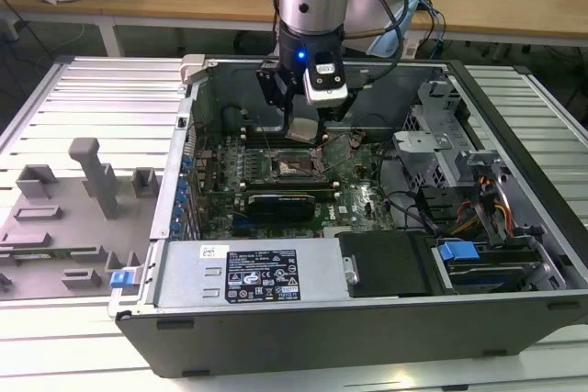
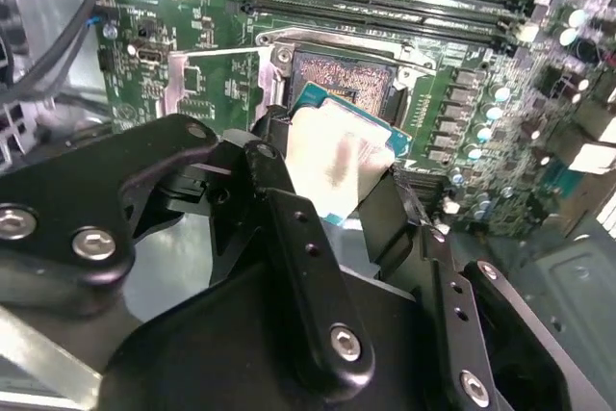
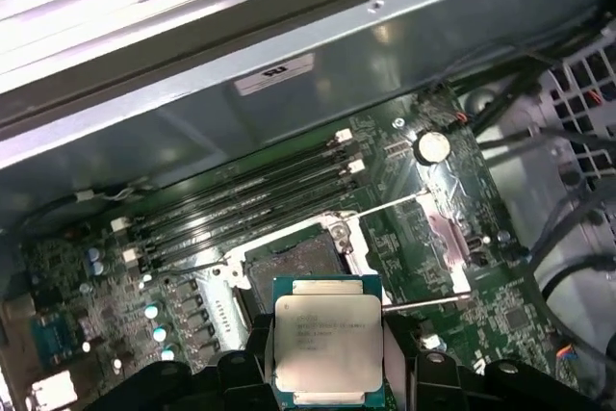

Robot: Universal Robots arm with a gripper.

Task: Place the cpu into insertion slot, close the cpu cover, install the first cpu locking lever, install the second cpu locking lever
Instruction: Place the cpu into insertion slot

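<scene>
Print is sparse and too small to make out. The cpu (image 3: 327,344) carries a few lines of fine dark lettering on its pale metal top. A white sticker (image 3: 274,72) with dark marks sits on the inner wall of the computer case (image 1: 514,117). In the exterior view a black label (image 1: 266,274) with white text and symbols lies on the silver power supply shroud, with a small white sticker (image 1: 214,251) beside it.

The tool (image 2: 327,178) is clamped on the cpu: in both wrist views its black fingers (image 2: 272,166) press on two opposite edges of the chip. The chip's top is exposed between them and its green underside rim shows at the corners.

The cpu hangs in the tool over the motherboard, not seated. In the first wrist view it is just beside the insertion slot (image 3: 294,262), with its far edge overlapping the slot's near rim. The slot's dark centre lies open and uncovered. The cpu cover (image 2: 179,84) is swung back and rests to one side of the slot, green board showing through its window. A thin locking lever (image 3: 390,204) stands free alongside the slot. The long black memory slots (image 3: 250,194) run just beyond it.

The case lies open on a slatted metal table (image 1: 73,89).
</scene>
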